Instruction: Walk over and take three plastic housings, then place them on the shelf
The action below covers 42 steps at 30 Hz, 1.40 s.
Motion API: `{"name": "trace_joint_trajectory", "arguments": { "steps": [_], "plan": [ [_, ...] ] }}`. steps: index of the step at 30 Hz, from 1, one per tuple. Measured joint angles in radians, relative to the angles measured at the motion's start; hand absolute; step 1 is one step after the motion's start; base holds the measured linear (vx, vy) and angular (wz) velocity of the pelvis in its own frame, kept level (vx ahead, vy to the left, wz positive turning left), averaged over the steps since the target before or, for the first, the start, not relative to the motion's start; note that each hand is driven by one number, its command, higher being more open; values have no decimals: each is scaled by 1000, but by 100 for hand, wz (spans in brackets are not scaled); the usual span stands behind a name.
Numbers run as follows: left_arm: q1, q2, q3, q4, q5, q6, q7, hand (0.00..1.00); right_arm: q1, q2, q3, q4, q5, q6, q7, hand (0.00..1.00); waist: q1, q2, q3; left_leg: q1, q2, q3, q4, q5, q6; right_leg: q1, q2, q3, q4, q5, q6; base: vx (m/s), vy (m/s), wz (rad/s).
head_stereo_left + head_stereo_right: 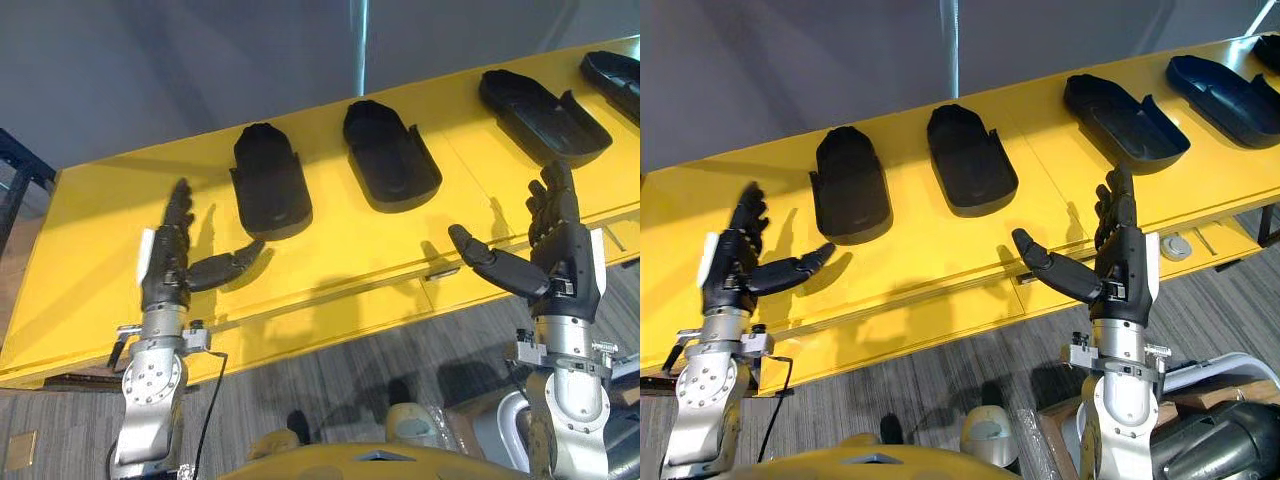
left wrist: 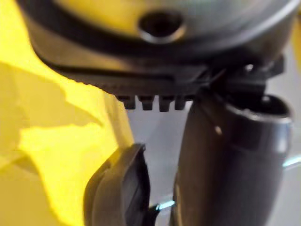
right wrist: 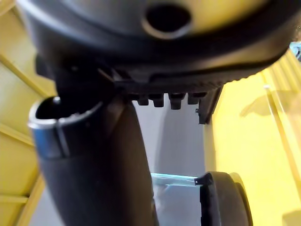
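Several black plastic housings lie in a row on the yellow table [image 1: 90,250]. The leftmost housing [image 1: 268,180] sits just past my left hand [image 1: 168,255], which is open with straight fingers and its thumb pointing toward that housing, holding nothing. A second housing [image 1: 388,155] lies in the middle, between the two hands. A third housing [image 1: 542,115] lies just beyond my right hand [image 1: 560,245], also open and empty. A fourth housing [image 1: 615,80] sits at the far right. The edge of a housing [image 2: 120,188] shows past the left thumb in the left wrist view.
The table's front edge [image 1: 330,310] runs across before me, with grey wood-plank floor below it. A grey wall [image 1: 200,60] stands behind the table. A small round metal fitting [image 1: 1178,246] sits on the table's lower right part.
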Motion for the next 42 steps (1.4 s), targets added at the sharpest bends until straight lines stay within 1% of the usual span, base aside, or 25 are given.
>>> {"name": "trace_joint_trajectory", "arguments": {
  "steps": [1,5,7,9,11,12,13,15,17,19,21,23,26,28,29,30,32,34,35,36,38,39,40,41,42],
  "plan": [
    [-1,-5,13,-22,57,-3,43,100,-1,0,0,0,0,-1,-15,100,8,0,-1,1,0,-4,0,0,0,4,0,-3,0,0,0,-23,-6,7],
    [0,-20,51,-67,182,-21,175,100,-4,0,2,0,1,-1,-53,100,19,0,-7,2,0,-17,-1,2,0,14,-1,-19,-2,-1,-1,-18,-7,10],
    [0,-24,62,-76,190,-33,223,100,-4,0,2,0,1,-1,-79,100,24,-1,-25,-2,0,-20,-1,2,0,14,-1,-24,-5,-1,-1,-2,-6,5],
    [0,-32,71,-79,168,-62,232,100,-4,2,2,0,1,-1,-98,100,26,-4,-40,-2,0,-20,-1,3,0,14,-1,-25,-8,0,-1,6,-2,2],
    [0,-71,72,-128,99,-121,216,100,-3,34,0,0,0,-1,-124,100,26,-18,-54,-2,0,-20,-1,3,0,14,-1,-24,-10,0,-1,0,0,0],
    [0,-82,68,-146,81,-137,205,100,-1,44,0,0,1,-1,-130,100,26,-22,-57,-1,0,-20,-1,3,0,14,-1,-24,-10,0,-1,0,0,0],
    [0,-98,53,-180,13,-188,161,100,0,65,0,0,0,-1,-143,100,23,-30,-65,0,0,-17,-1,3,0,14,-1,-21,-11,0,-1,-4,5,-5],
    [-1,-104,24,-209,-62,-225,116,100,2,78,1,0,0,-1,-149,100,18,-34,-74,1,1,-12,-2,2,0,14,-1,-16,-15,2,1,-5,6,-9],
    [-2,-118,-34,-235,-213,-258,21,100,6,79,2,0,-4,0,-167,100,13,-33,-81,17,2,15,-3,-5,1,13,0,10,-16,4,4,-8,14,-30],
    [-5,-123,-88,-235,-283,-259,-24,100,15,78,-2,0,-17,0,-183,100,6,-30,-85,27,3,45,-1,-15,0,6,3,40,-16,6,7,-21,22,-49],
    [-5,-124,-141,-232,-298,-256,-50,100,39,78,-14,0,-19,1,-186,100,-4,-32,-86,35,4,84,2,-26,-1,-6,10,81,-17,9,11,-14,22,-61],
    [-5,-123,-186,-224,-343,-253,-77,100,69,78,-51,-1,-18,1,-187,100,-35,-35,-85,53,9,147,11,-42,-5,-25,23,142,-18,22,13,8,21,-76],
    [-6,-122,-219,-201,-431,-251,-87,100,111,78,-92,-2,-18,1,-189,100,-61,-37,-87,71,22,222,41,-77,-14,-34,47,215,-28,35,15,24,10,-91],
    [-14,-119,-253,-169,-460,-251,-69,100,160,81,-115,-14,-9,-4,-190,100,-86,-38,-87,85,37,288,72,-111,-24,-46,70,282,-39,48,16,25,2,-92],
    [-17,-119,-262,-163,-461,-250,-65,100,170,82,-118,-19,-4,-4,-189,100,-94,-40,-88,84,39,296,80,-118,-26,-49,73,290,-40,48,17,27,-6,-79],
    [-36,-118,-294,-145,-464,-249,-56,100,204,90,-124,-26,4,-21,-184,100,-112,-44,-90,84,48,328,102,-134,-29,-62,85,322,-40,54,20,26,-6,-58],
    [-62,-110,-325,-141,-463,-236,-32,100,224,107,-122,-27,7,-41,-173,100,-123,-50,-92,82,54,348,122,-147,-33,-67,95,342,-44,60,19,25,-12,-47],
    [-101,-109,-363,-142,-448,-233,17,100,232,111,-101,-28,54,-85,-141,100,-131,-53,-94,81,59,361,141,-160,-33,-72,105,362,-49,65,16,15,-21,-31],
    [-110,-110,-365,-142,-447,-233,27,100,226,109,-86,-28,73,-98,-130,100,-130,-53,-94,78,59,343,153,-164,-25,-74,108,367,-47,65,15,7,-37,-23],
    [-115,-109,-363,-142,-446,-233,40,100,217,108,-69,-28,81,-109,-115,100,-122,-53,-94,66,58,286,176,-173,-10,-79,112,377,-42,66,15,-2,-34,-28],
    [-114,-108,-336,-142,-446,-233,69,100,170,95,-27,-27,80,-117,-88,100,-85,-53,-93,11,54,106,278,-207,50,-102,124,417,-15,62,11,-42,-24,-49],
    [-112,-109,-320,-142,-447,-229,73,100,147,84,-12,-26,81,-117,-85,100,-70,-52,-91,-11,48,35,324,-219,71,-107,126,431,-9,59,7,-84,29,-55],
    [-101,-109,-294,-143,-447,-221,75,100,113,58,11,-22,81,-117,-88,100,-46,-49,-88,-35,36,-54,385,-234,84,-109,128,446,-2,54,0,-96,82,-40],
    [-79,-109,-274,-144,-447,-213,67,100,87,33,29,-19,81,-117,-96,100,-31,-41,-87,-44,31,-104,408,-254,88,-110,133,449,3,53,-1,-127,121,-27],
    [-68,-109,-269,-144,-447,-212,61,100,79,23,36,-19,81,-118,-99,100,-23,-35,-85,-42,34,-111,405,-271,87,-111,138,448,3,54,-1,-155,134,-4]
  ]
}}
